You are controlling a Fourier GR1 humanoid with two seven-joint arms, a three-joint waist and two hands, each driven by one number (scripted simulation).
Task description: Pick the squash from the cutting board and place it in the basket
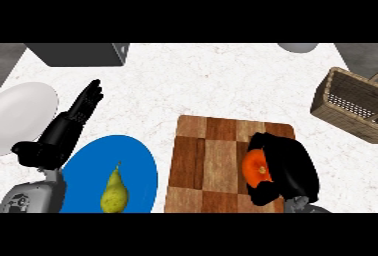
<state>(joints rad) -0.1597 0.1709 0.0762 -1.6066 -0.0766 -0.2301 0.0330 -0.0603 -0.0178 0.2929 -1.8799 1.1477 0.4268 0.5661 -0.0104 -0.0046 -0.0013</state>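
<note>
1. The squash [256,167] lies at the right edge of the cutting board [210,165]. The right hand [291,167] has its fingers curled round it and hides most of it.
2. The step in hand appears to be the grasp and lift. Whether the squash is off the wood cannot be told.
3. Lift straight up first, then carry it to the basket [347,105] at the surface's far right edge.
4. Come in above the rim, and let go only once the squash is low inside.
5. The left hand [74,120] rests near the left edge, fingers straight and released.
</note>
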